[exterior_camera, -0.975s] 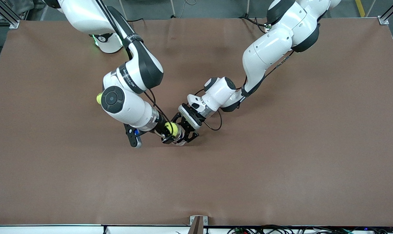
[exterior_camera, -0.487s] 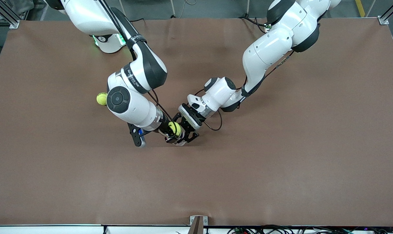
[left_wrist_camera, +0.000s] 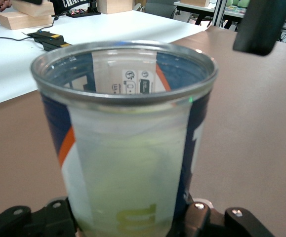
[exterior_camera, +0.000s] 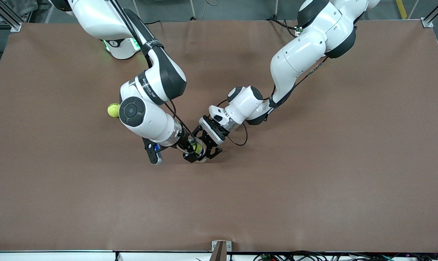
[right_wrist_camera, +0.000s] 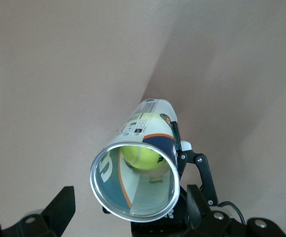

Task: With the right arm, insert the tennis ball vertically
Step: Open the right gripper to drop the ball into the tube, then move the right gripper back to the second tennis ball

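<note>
A clear tennis ball can (exterior_camera: 198,151) with a blue and orange label stands upright at mid-table, its mouth open upward. My left gripper (exterior_camera: 205,149) is opening around the can's lower part (left_wrist_camera: 128,148). A yellow-green tennis ball (right_wrist_camera: 142,155) sits inside the can and shows dimly through the wall (left_wrist_camera: 128,187). My right gripper (exterior_camera: 190,149) hangs over the can's rim (right_wrist_camera: 133,182), open, with nothing between its fingers (right_wrist_camera: 59,207). One of its fingertips (left_wrist_camera: 261,24) shows above the rim in the left wrist view.
A second tennis ball (exterior_camera: 113,110) lies on the brown table (exterior_camera: 313,181) beside the right arm's elbow, toward the right arm's end. The right arm's wrist camera mount (exterior_camera: 152,152) hangs low beside the can.
My right gripper has opened and the ball it held over the can mouth has dropped into the can. The left arm has stayed where it was.
</note>
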